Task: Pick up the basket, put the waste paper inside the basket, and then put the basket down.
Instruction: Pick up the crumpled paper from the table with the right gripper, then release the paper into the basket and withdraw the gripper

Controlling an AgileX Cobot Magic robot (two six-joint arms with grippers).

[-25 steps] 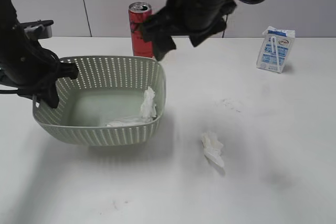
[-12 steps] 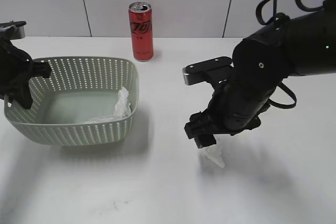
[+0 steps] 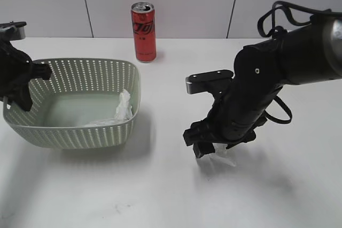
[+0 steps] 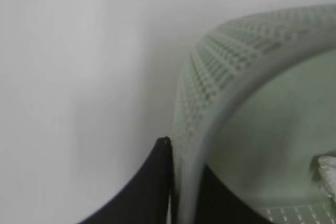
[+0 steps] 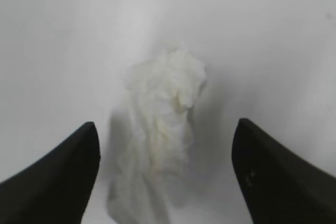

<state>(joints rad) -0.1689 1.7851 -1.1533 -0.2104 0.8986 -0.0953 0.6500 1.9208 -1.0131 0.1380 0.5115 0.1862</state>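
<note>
- The red can, standing behind the basket near the wall, carries a dark stylised logo down its side; it looks like "JO" or "70", but the letters are too small to read for sure.
- Smaller print below that logo on the can is illegible.
- Neither wrist view shows any text, label, number or sign.

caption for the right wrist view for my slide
Open right gripper poised astride a crumpled waste paper wad on the white table.
</note>
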